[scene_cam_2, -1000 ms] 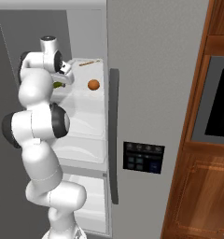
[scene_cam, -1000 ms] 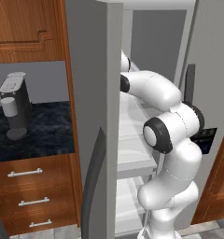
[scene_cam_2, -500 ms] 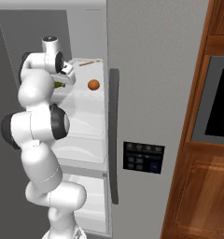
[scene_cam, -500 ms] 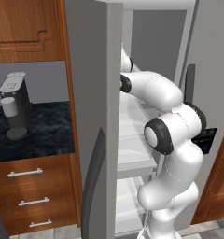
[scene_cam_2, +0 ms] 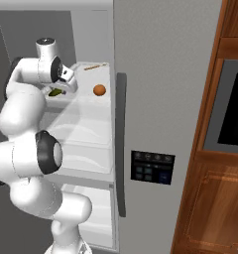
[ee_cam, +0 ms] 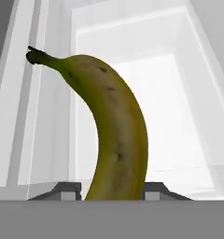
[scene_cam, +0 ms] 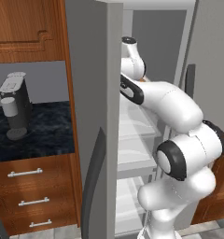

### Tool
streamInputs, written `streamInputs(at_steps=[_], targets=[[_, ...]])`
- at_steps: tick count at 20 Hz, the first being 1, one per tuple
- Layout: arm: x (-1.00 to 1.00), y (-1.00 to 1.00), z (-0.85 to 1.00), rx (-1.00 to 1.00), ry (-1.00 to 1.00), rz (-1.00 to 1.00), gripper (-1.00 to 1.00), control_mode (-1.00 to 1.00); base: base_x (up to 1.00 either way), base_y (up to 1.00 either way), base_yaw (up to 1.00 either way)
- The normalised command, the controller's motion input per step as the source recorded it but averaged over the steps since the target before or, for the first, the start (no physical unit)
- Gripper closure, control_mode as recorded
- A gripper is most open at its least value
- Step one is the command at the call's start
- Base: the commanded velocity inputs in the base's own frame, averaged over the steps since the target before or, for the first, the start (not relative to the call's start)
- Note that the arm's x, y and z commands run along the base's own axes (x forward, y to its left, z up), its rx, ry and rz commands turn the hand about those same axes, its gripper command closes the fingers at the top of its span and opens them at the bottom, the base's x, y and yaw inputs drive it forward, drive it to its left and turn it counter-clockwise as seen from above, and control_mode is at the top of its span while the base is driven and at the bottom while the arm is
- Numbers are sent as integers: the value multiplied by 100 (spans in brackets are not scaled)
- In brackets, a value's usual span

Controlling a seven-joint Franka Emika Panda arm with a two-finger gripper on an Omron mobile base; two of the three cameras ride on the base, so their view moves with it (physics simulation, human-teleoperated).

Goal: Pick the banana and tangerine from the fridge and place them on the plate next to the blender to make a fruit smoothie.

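Two fingertips (ee_cam: 67, 189) flank the banana (ee_cam: 115, 140); we judge the hand (ee_cam: 111, 190) closed on it, probably near one end, so it may pivot and strike the fridge (scene_cam_2: 86, 129) shelf.

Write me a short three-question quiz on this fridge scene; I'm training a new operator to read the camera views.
1. True or false: the hand has its two dark fingertips on either side of the curved greenish-yellow banana.
2. Where does the small round orange tangerine rest?
A. on the dark countertop
B. on a white shelf inside the grey-doored fridge
C. on top of the banana
3. Fill in: the black-grey coffee machine stands on the dark ______ beside the fridge.

Key: 1 true; 2 B; 3 countertop.
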Motion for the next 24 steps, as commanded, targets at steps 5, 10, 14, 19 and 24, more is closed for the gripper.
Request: streamInputs(at_steps=[5,10,14,19,24], targets=[[-100,-26,7,8,-39,0,100,-100,0,0,0],[-100,-11,31,3,-43,0,100,-100,0,0,0],[-100,-7,45,0,-37,0,100,-100,0,0,0],[-100,-10,47,2,-29,0,100,-100,0,0,0],[-100,-2,38,0,-8,0,100,-100,0,0,0]])
